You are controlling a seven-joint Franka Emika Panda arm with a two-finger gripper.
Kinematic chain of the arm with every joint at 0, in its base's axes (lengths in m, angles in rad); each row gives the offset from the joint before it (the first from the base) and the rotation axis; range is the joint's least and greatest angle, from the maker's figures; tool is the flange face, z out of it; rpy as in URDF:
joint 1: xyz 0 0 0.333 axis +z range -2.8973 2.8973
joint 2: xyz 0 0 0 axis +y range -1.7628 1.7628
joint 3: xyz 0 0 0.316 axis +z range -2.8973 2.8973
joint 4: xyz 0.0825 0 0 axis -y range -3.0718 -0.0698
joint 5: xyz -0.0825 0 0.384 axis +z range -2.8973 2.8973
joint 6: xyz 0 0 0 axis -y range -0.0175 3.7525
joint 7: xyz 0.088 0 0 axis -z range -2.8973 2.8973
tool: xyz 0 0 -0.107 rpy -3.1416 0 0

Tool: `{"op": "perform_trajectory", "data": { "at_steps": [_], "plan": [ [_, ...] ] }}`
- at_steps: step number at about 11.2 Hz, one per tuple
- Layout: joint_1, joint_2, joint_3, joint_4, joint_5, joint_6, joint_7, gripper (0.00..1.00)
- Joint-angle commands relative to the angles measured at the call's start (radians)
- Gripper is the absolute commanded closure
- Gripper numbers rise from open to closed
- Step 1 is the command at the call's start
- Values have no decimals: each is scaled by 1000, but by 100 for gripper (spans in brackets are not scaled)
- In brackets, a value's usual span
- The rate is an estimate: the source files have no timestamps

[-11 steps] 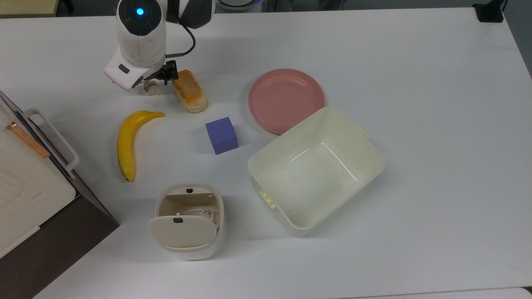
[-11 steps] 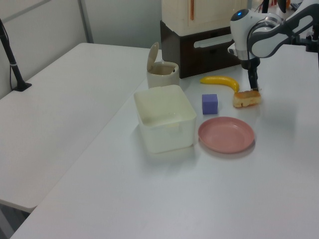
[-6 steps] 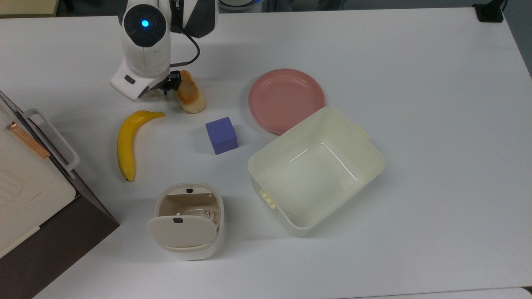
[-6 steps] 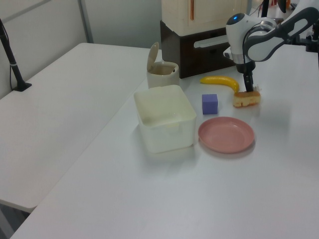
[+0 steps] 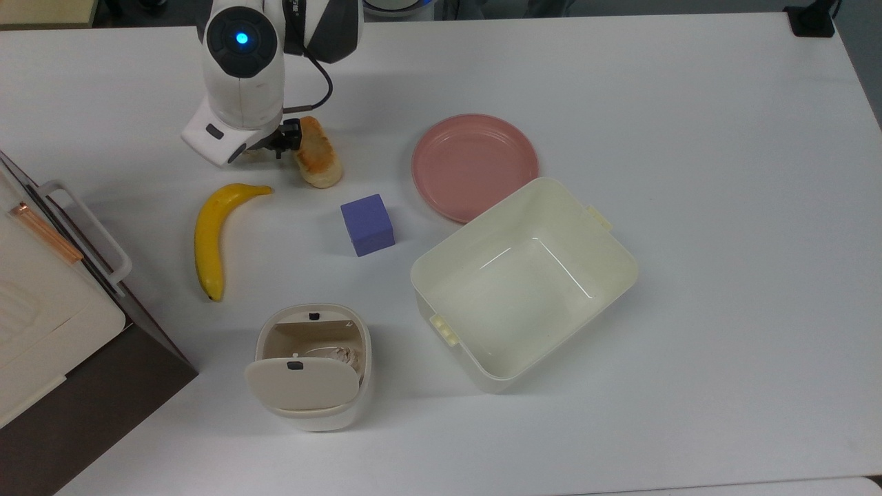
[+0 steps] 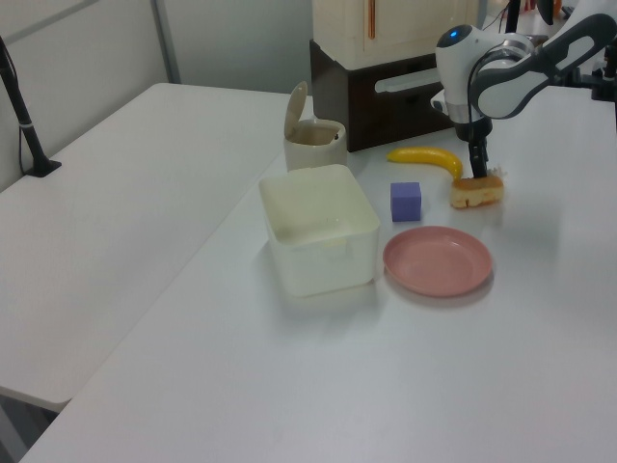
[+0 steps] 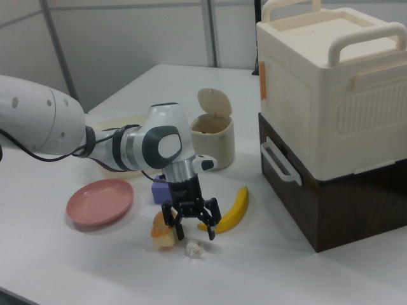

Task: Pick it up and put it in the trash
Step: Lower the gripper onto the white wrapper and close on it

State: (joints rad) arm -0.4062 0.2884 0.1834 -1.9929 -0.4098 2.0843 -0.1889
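Right view: gripper (image 7: 191,229) hangs spread wide just above the wad (image 7: 195,249), grasping nothing. Wad lies on the table (image 7: 267,267) beside the roll (image 7: 163,231), near an edge. Bin (image 7: 212,132) stands well apart, flap up. Grab, carry, drop all remain.

White, rounded arm (image 7: 38,121) w/ grey joint bands; round blue light on the wrist housing (image 5: 242,38); thin black cable (image 5: 318,69) looping beside it. Black two-finger gripper (image 7: 191,230), slim black fingers (image 7: 212,227).

Hand (image 7: 192,230) downward, fingers spread apart
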Motion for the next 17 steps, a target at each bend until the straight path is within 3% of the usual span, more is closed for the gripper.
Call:
{"op": "perform_trajectory", "data": {
  "at_steps": [1, 4, 5, 8, 10, 11, 12, 17],
  "plan": [
    [17, -17, -10, -12, -10, 17, 52, 0],
    [12, -28, -12, -29, -15, 8, 63, 3],
    [7, -35, -12, -35, -15, 5, 71, 28],
    [7, -37, -12, -46, -18, 5, 107, 40],
    [7, -40, -12, -46, -44, 8, 153, 37],
    [9, -40, -12, -46, -59, 10, 176, 24],
    [7, -41, -12, -46, -64, 13, 196, 19],
    [-2, -81, -12, -90, -75, -6, 278, 5]
  ]
}}
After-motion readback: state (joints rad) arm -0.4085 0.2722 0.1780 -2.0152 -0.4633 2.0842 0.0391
